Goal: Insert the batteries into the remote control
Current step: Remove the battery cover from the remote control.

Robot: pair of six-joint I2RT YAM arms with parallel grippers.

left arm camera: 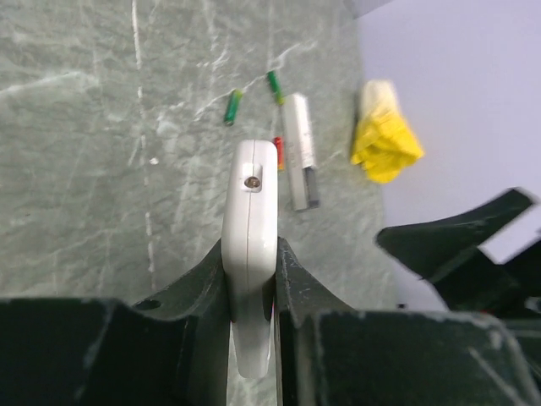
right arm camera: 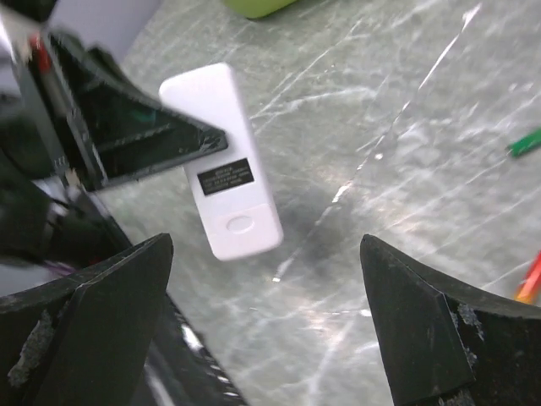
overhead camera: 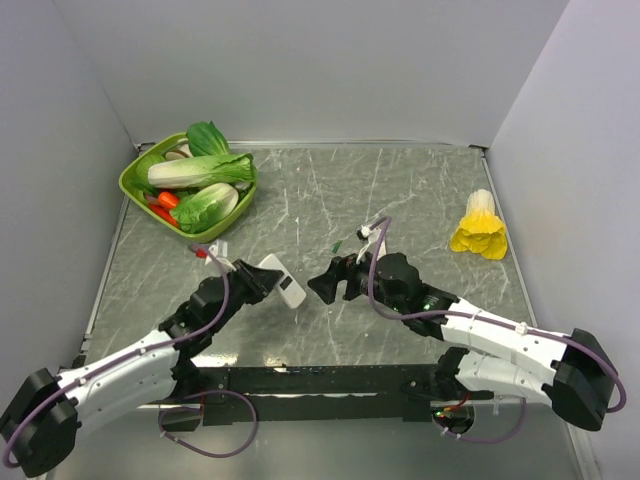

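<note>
Tabletop (overhead camera: 420, 190) veined grey, walls (overhead camera: 300, 60) pale lilac, remote (overhead camera: 283, 280) held above

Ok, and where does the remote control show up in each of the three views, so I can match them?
Top external: the remote control lies left of centre, at the tip of the left gripper.
Left wrist: the remote control is at centre, edge-on, clamped in that gripper.
Right wrist: the remote control is upper left, its white back and dark label showing.
Shared landmark: the left gripper clamping it, seen in all three.
</note>
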